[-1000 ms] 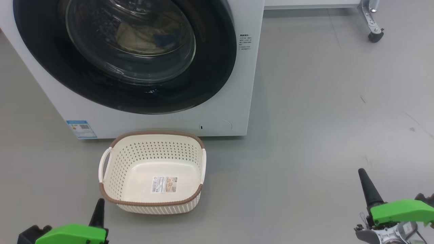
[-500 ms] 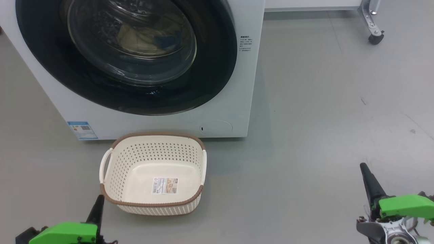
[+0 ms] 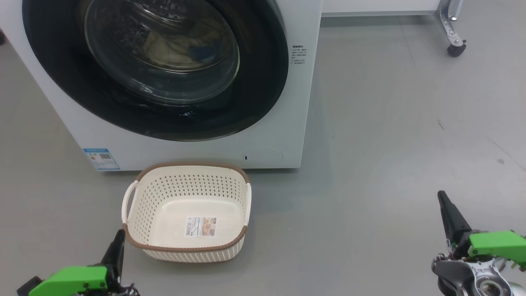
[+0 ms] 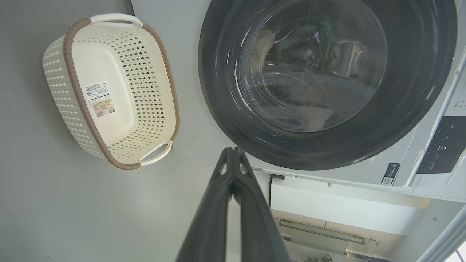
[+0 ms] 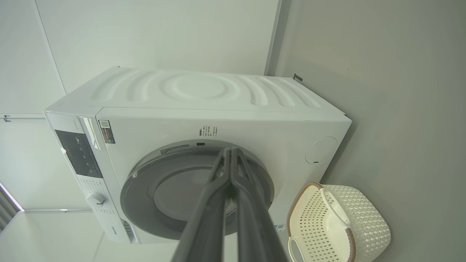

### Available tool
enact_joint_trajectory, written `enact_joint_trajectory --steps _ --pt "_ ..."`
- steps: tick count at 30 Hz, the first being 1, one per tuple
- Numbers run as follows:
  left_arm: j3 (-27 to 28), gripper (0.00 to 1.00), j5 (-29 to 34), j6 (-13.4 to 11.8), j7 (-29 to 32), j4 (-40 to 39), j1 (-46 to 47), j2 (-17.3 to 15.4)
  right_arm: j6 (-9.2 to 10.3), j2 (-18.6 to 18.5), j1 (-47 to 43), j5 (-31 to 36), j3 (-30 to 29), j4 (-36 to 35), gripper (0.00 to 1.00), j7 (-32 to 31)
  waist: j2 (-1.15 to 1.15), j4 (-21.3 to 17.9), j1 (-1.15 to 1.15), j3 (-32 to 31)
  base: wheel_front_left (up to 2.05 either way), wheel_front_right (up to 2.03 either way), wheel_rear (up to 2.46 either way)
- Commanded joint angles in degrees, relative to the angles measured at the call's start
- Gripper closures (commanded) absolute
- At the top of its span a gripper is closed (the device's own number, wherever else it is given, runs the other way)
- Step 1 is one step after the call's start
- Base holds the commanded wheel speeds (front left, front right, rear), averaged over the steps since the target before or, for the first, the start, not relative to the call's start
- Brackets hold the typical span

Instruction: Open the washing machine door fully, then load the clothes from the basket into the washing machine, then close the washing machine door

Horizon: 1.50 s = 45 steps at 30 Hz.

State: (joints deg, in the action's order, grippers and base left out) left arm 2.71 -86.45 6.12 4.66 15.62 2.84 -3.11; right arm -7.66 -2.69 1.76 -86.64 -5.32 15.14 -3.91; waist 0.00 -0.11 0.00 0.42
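The washing machine (image 3: pixel 296 102) fills the upper left of the head view. The washing machine door (image 3: pixel 254 102) lies shut against its front. Through the glass I see the clothes (image 3: pixel 164 45), pale yellow with a blue patch, inside the drum. On the floor in front stands the basket (image 3: pixel 187 167), holding nothing but its label sticker. My left gripper (image 3: pixel 120 233) is shut, just left of the basket's near corner and apart from it. My right gripper (image 3: pixel 441 194) is shut and empty, far to the right over the floor. Both wrist views show closed fingers (image 4: pixel 232 150) (image 5: pixel 230 150).
A caster wheel (image 3: pixel 454 49) of a metal frame stands at the top right. Grey floor (image 3: pixel 390 144) stretches right of the machine. A blue sticker (image 3: pixel 100 158) marks the machine's lower left corner. The control panel (image 5: pixel 78 153) shows in the right wrist view.
The whole head picture has slid slightly downward, so the camera moved. Both fingertips reach a little higher up the view than before. Door, basket and both grips are unchanged.
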Motion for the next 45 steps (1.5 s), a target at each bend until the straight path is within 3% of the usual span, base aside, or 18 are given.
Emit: enact_joint_trajectory --steps 1,9,45 --pt "2.52 1.00 -1.67 0.84 0.60 -1.57 2.98 -0.32 0.16 -1.35 3.45 -2.08 0.72 -1.63 1.00 -0.47 0.00 0.02 0.00 -0.05 0.00 0.00 0.00" --pt "3.71 1.00 -5.80 1.36 1.74 -1.56 3.35 0.12 0.17 -1.40 4.27 -6.90 0.46 -1.21 1.00 -1.25 0.00 0.11 0.00 -0.24 0.00 0.00 0.00" --pt "3.79 1.00 -5.74 1.36 1.80 -1.56 3.35 0.17 0.17 -0.95 4.33 -6.37 -0.17 -1.18 1.00 -1.75 0.00 0.11 0.00 -0.25 0.00 0.00 0.00"
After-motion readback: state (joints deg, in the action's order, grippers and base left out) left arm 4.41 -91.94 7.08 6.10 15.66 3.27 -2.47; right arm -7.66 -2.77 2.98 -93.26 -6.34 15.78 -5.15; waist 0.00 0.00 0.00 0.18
